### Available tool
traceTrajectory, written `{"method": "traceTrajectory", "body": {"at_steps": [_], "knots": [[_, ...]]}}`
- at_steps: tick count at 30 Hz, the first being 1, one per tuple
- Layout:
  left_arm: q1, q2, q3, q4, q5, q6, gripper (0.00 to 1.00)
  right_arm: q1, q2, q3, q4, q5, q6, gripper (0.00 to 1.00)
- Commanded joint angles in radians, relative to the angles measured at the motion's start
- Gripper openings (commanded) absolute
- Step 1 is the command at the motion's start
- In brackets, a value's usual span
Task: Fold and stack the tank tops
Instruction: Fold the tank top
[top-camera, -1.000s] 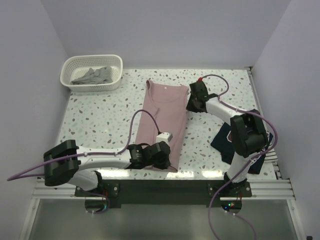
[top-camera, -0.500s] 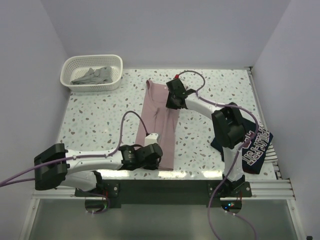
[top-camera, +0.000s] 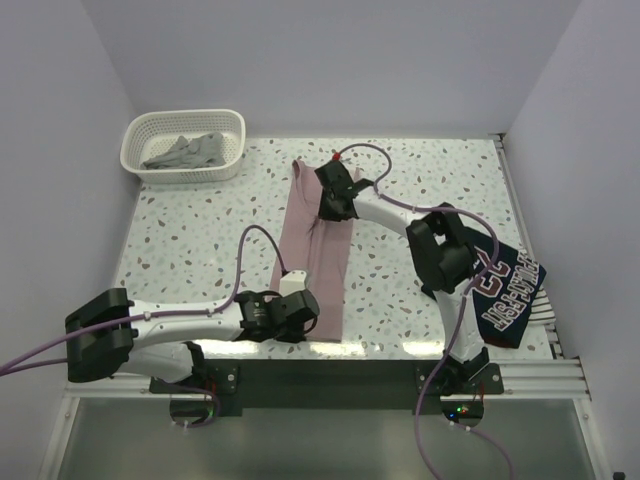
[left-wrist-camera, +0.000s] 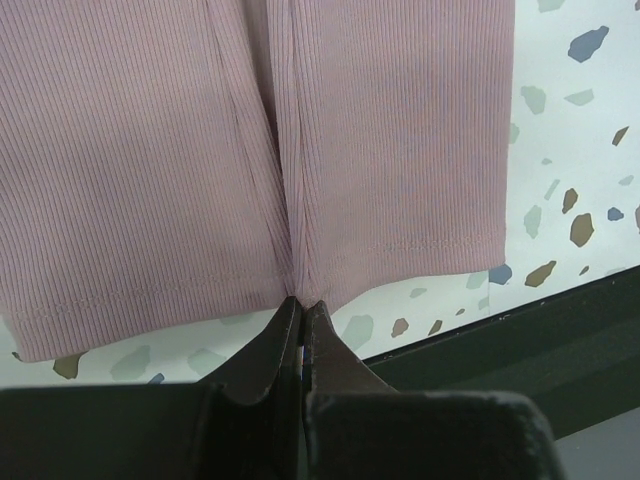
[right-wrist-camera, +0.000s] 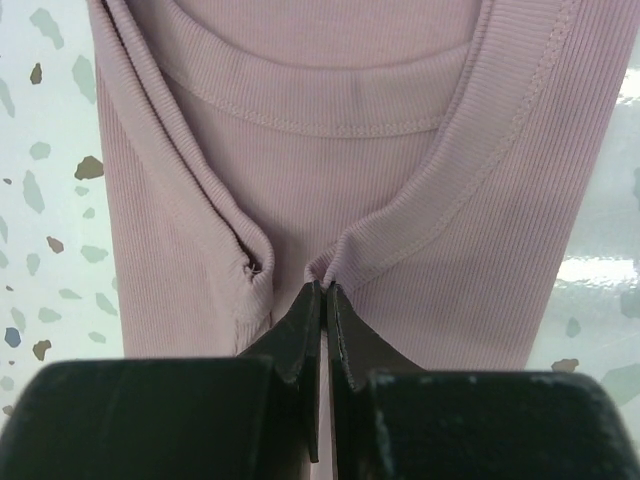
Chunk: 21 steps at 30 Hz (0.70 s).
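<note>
The dusty pink tank top (top-camera: 318, 245) lies lengthwise on the table, its right side folded over toward the left. My left gripper (top-camera: 297, 305) is shut on its bottom hem (left-wrist-camera: 296, 290). My right gripper (top-camera: 331, 203) is shut on its side edge at the underarm. The pink cloth fills both wrist views (left-wrist-camera: 250, 150) (right-wrist-camera: 330, 150). The navy tank top (top-camera: 500, 290) with white-and-red lettering lies at the right edge. The grey tank top (top-camera: 186, 151) lies bunched in the basket.
The white lattice basket (top-camera: 140, 165) stands at the back left corner. The table's dark front edge (left-wrist-camera: 560, 330) runs just past the pink hem. Walls close in the left, back and right sides.
Both grippers have moved left, carrying the pink top's right side over its middle, so the top is now narrower. The navy top, earlier partly covered by the right arm, now shows its lettering.
</note>
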Motion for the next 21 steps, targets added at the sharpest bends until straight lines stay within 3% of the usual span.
{"method": "traceTrajectory", "body": {"at_steps": [1,12,14,15,16,17,19,21], "knots": [[0.001,-0.021,-0.019,-0.016,-0.007,-0.019,0.0,0.014,0.011,0.06,-0.005,0.048,0.005,0.0],[0.003,-0.006,-0.026,0.001,0.01,-0.011,0.0,0.02,0.031,0.065,-0.005,0.048,0.003,0.02],[0.003,-0.01,-0.021,-0.003,0.009,-0.006,0.04,0.02,0.03,0.068,-0.005,0.043,0.003,0.13],[0.003,-0.013,-0.016,-0.007,0.007,-0.002,0.11,0.02,0.024,0.068,-0.005,0.04,0.003,0.17],[0.003,-0.019,-0.007,-0.01,0.004,0.001,0.26,0.02,0.017,0.066,-0.005,0.04,0.002,0.23],[0.003,-0.038,-0.003,-0.019,-0.005,0.003,0.32,0.021,0.01,0.065,-0.005,0.037,-0.001,0.31],[0.003,-0.07,0.017,-0.025,-0.014,0.017,0.41,0.02,-0.021,0.066,-0.008,0.034,-0.01,0.4],[0.003,-0.09,0.059,-0.056,-0.046,0.032,0.44,0.018,-0.053,0.083,-0.037,0.035,-0.044,0.55]]}}
